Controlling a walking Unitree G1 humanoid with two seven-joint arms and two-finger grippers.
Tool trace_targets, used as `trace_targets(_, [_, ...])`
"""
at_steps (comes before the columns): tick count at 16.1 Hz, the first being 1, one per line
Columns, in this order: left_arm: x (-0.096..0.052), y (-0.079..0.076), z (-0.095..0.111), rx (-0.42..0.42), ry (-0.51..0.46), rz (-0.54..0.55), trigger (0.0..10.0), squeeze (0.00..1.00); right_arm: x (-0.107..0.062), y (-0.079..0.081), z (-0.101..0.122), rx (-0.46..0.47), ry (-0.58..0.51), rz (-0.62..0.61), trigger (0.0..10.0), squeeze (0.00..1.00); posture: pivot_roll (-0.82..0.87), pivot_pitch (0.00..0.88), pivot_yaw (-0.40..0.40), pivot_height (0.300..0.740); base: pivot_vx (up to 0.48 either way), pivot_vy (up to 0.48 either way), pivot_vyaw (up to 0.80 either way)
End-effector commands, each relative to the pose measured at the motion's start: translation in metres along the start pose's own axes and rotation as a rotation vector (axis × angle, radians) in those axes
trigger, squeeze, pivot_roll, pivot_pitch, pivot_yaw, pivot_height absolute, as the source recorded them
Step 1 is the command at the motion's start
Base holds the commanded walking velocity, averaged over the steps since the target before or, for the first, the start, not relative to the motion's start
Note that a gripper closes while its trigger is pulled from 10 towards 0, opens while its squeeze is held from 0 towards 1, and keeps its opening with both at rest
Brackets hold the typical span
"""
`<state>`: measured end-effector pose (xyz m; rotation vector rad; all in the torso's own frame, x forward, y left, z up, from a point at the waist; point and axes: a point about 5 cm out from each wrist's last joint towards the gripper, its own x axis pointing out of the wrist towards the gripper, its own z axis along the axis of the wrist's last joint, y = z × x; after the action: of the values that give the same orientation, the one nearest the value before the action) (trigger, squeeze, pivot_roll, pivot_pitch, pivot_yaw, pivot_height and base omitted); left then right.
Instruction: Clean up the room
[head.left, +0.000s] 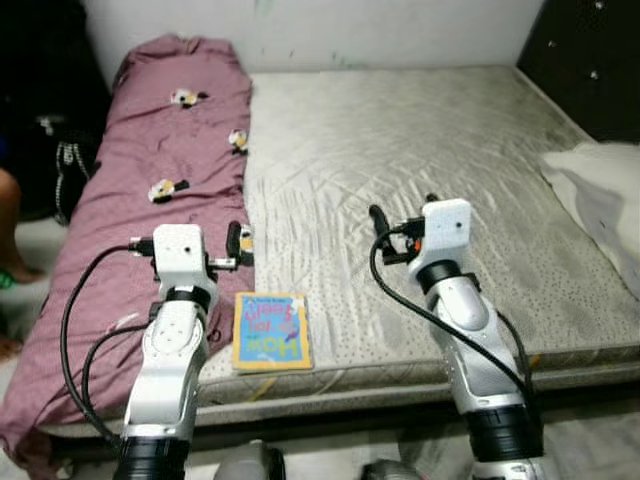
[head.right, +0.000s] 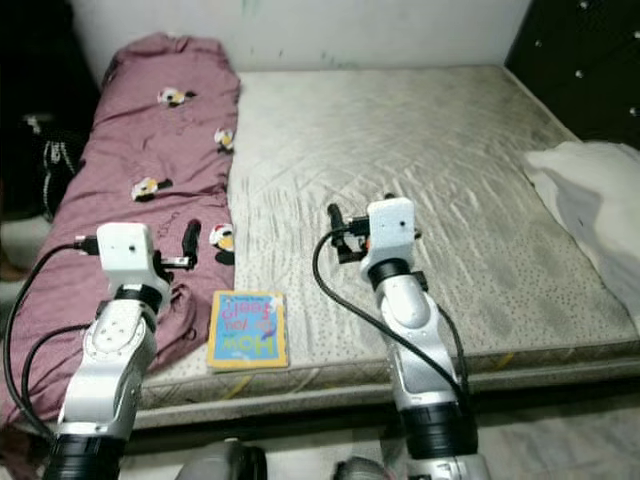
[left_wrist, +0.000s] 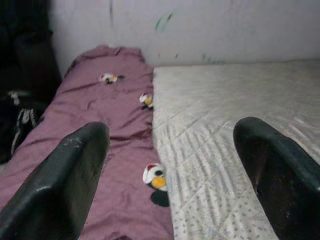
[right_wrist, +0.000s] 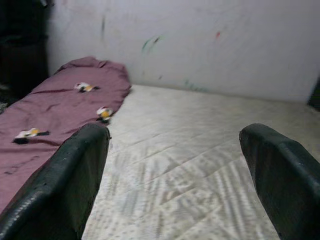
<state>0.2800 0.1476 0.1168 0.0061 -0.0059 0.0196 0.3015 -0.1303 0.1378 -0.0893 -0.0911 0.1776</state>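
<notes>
Two grippers are held out over the near edge of a bare quilted mattress (head.left: 420, 150), which serves as the landmark. The left gripper (left_wrist: 170, 165) is seen above the mattress's near left part, at the seam where a mauve blanket (head.left: 150, 200) lies along the left side. Its two black fingers (left_wrist: 65, 185) are spread wide apart and nothing is held between them. The right gripper (right_wrist: 175, 170) is raised over the middle of the mattress's near half; its fingers (right_wrist: 70, 175) are likewise spread wide and empty.

A children's picture book (head.left: 271, 331), with a yellow border and blue cover, is lying flat on the mattress at its near edge, just beside the blanket's edge and just right of the left arm. It is touched by neither gripper.

The blanket is bunched lengthwise from the near left corner of the mattress to the far wall (right_wrist: 200, 45), with small white, yellow and black penguin-like motifs (left_wrist: 155, 177) on it. A crumpled white sheet (head.left: 600, 200) is lying at the right edge of the mattress. A dark tufted headboard panel (head.left: 590, 60) stands at the far right corner. Past the left side of the mattress, a dark bag (head.left: 55, 160) is seen on the floor, and part of a person's leg (head.left: 8, 230) at the frame's edge. No container can be made out on the mattress.
</notes>
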Motion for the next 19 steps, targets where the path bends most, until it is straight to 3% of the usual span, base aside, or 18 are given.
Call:
trace_targets(1, [0.001, -0.001, 0.001, 0.021, -0.013, 0.007, 10.0, 0.0, 0.0, 0.002, 0.002, 0.0, -0.011, 0.002, 10.0, 0.0, -0.01, 0.0, -0.003, 0.74, 0.0, 0.0, 0.0])
trace_targets(4, [0.0, 0.004, 0.001, 0.032, -0.008, 0.04, 10.0, 0.0, -0.002, 0.003, 0.004, -0.035, -0.037, 0.019, 10.0, 0.0, -0.01, 0.0, -0.004, 0.74, 0.0, 0.0, 0.26])
trace_targets(8, [0.0, 0.002, -0.001, 0.039, 0.007, 0.026, 10.0, 0.0, 0.0, 0.001, 0.005, -0.021, -0.037, 0.006, 10.0, 0.0, -0.01, 0.0, -0.005, 0.74, 0.0, 0.0, 0.73])
trace_targets(10, [0.0, 0.003, -0.005, 0.032, 0.043, 0.035, 10.0, 0.0, -0.001, 0.001, 0.002, -0.006, -0.027, -0.003, 10.0, 0.0, -0.01, 0.0, -0.009, 0.74, 0.0, 0.0, 0.0])
trace_targets(19, [-0.001, 0.002, -0.007, 0.051, 0.048, 0.01, 10.0, 0.0, -0.001, 0.001, 0.002, 0.012, -0.032, -0.01, 10.0, 0.0, -0.01, 0.0, -0.011, 0.74, 0.0, 0.42, 0.0])
